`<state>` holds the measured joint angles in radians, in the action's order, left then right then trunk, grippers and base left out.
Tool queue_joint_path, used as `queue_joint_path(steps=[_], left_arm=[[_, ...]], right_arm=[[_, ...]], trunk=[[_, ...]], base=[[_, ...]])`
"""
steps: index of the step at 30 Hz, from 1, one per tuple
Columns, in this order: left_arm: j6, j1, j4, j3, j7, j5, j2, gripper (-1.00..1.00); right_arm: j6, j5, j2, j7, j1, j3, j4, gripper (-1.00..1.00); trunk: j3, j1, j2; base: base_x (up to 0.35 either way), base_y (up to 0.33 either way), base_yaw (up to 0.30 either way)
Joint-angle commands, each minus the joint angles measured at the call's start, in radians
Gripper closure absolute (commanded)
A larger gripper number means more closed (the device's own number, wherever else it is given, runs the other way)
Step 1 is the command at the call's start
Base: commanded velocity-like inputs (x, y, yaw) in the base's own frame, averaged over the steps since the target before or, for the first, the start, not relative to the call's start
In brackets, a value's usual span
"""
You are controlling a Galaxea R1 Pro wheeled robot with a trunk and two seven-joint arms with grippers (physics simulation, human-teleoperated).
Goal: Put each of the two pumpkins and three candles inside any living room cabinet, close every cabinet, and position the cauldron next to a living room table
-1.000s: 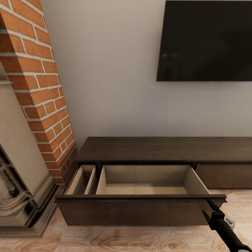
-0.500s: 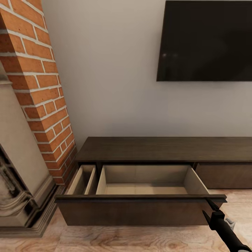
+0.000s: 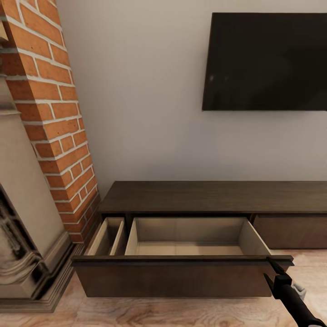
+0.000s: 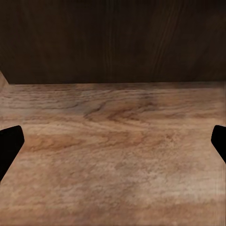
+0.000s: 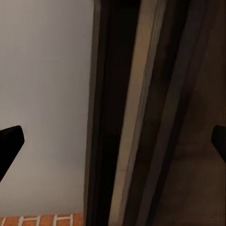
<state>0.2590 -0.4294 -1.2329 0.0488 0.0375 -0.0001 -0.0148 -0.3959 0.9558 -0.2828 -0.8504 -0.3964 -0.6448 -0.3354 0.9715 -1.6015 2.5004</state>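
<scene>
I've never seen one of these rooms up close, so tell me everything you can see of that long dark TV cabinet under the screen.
The cabinet is a long, low console of dark brown wood with a flat bare top, standing on the plank floor against the wall, its left end by the brick fireplace. Its left drawer is pulled out; inside, pale beige panels form a narrow compartment and a wide one, both empty as far as shows. The plain front has no handle. The right gripper is at the drawer front's right corner, jaws apart. Another drawer front to the right sits closed.

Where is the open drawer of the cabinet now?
In the head view, the open drawer juts from the cabinet's left end, beside the brick fireplace, below the TV.
</scene>
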Motion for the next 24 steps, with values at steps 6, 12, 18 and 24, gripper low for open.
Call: queue_joint_path(steps=[6,12,18,24], left_arm=[[0.002,0.0,0.0,-0.001,0.004,0.0,-0.001,-1.0],[0.002,0.0,0.0,-0.001,0.004,0.0,-0.001,-1.0],[0.002,0.0,0.0,-0.001,0.004,-0.001,-0.001,-1.0],[0.001,0.0,0.0,-0.001,0.004,-0.002,-0.001,-1.0]], right_arm=[[0.006,0.007,0.0,-0.001,-0.001,-0.001,0.004,-1.0],[0.009,0.008,0.001,-0.001,-0.001,-0.001,0.005,-1.0],[0.009,0.006,0.0,-0.001,-0.001,0.0,0.004,-1.0],[0.01,0.006,0.001,-0.001,-0.001,0.0,0.003,-1.0]], trunk=[[-0.02,0.013,-0.021],[-0.039,0.036,-0.063],[-0.058,0.059,-0.105],[-0.077,0.082,-0.147]], base=[[0.0,0.0,0.0],[0.0,0.0,0.0],[0.0,0.0,0.0],[0.0,0.0,0.0]])
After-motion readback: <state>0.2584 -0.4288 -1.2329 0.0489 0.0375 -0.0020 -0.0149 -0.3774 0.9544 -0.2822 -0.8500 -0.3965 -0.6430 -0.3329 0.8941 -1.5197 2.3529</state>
